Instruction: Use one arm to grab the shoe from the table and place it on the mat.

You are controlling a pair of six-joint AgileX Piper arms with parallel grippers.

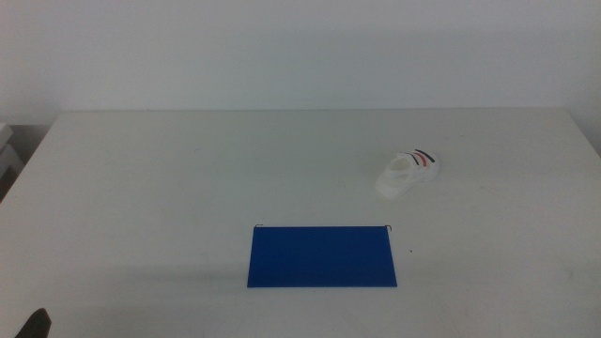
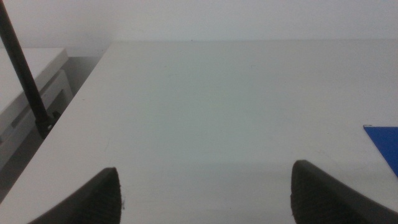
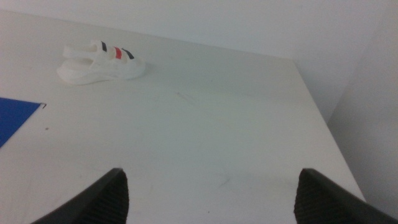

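Note:
The small white shoe [image 1: 410, 172] with black and red straps lies on the white table [image 1: 188, 178], right of centre. The blue mat [image 1: 322, 256] lies flat at the front middle, to the left of the shoe and nearer the camera. The shoe is apart from the mat. My left gripper [image 2: 205, 168] waits at the table's front left, open and empty; only its tip [image 1: 36, 326] shows in the middle view. My right gripper [image 3: 212, 174] is open and empty, low over the table's right side, well short of the shoe [image 3: 99, 62]. A mat corner [image 3: 15, 115] shows in the right wrist view.
The table's left edge [image 2: 81, 106] drops beside a white shelf unit [image 2: 28, 87], with a thin black rod [image 2: 22, 68] in front of it. The table's right edge [image 3: 323, 118] is close to the right gripper. A pale wall stands behind the table.

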